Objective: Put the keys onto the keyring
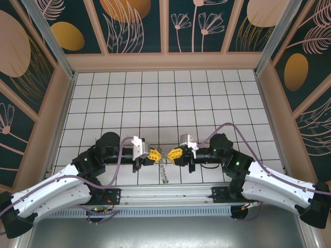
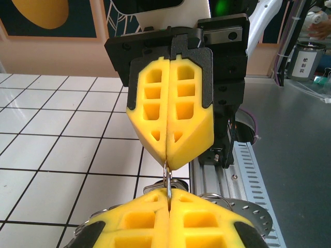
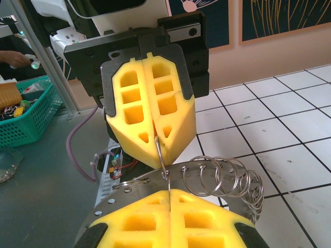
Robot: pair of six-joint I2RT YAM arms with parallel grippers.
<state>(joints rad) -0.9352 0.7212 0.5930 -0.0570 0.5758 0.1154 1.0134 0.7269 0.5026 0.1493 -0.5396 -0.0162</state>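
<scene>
Above the white tiled surface (image 1: 207, 103), the yellow-fingered left gripper (image 1: 156, 155) and right gripper (image 1: 171, 154) meet tip to tip. Both jaws are fully closed on one thin loop of the grey metal keyring (image 1: 165, 173), whose other small loops hang just beneath.

keyring (image 3: 222, 178): grey metal, flat plate with thin wire loops threaded through its holes. One loop upright, pinched at opposite sides between left gripper (image 1: 158, 155) and right gripper (image 1: 171, 154), jaws shut. Remaining loops dangle beneath from plate's holes.
</scene>
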